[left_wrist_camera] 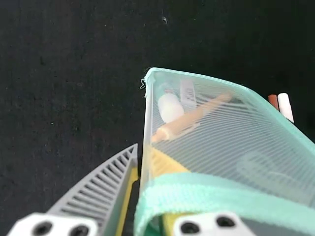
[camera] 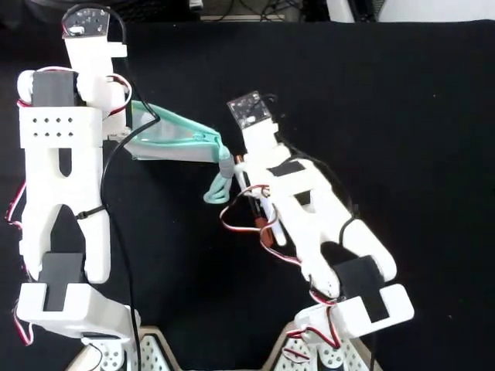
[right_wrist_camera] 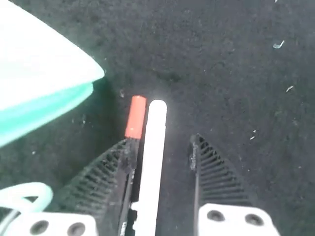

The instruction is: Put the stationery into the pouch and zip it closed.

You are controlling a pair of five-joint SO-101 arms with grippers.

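Mint pouch (left_wrist_camera: 221, 142), clamped by the left end effector (left_wrist_camera: 147, 167), holds an orange pencil (left_wrist_camera: 189, 118) and a white eraser (left_wrist_camera: 170, 107). Nearby on the table (right_wrist_camera: 236, 59), the right end effector (right_wrist_camera: 160, 140), spread apart, straddles a white marker (right_wrist_camera: 153, 162) beside a red-capped pen (right_wrist_camera: 135, 116).

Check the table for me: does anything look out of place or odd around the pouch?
A white pen and a red-capped pen lie side by side on the black cloth, outside the pouch, near its end. The open right gripper has the white pen between its fingers. Nothing looks spilled or damaged.
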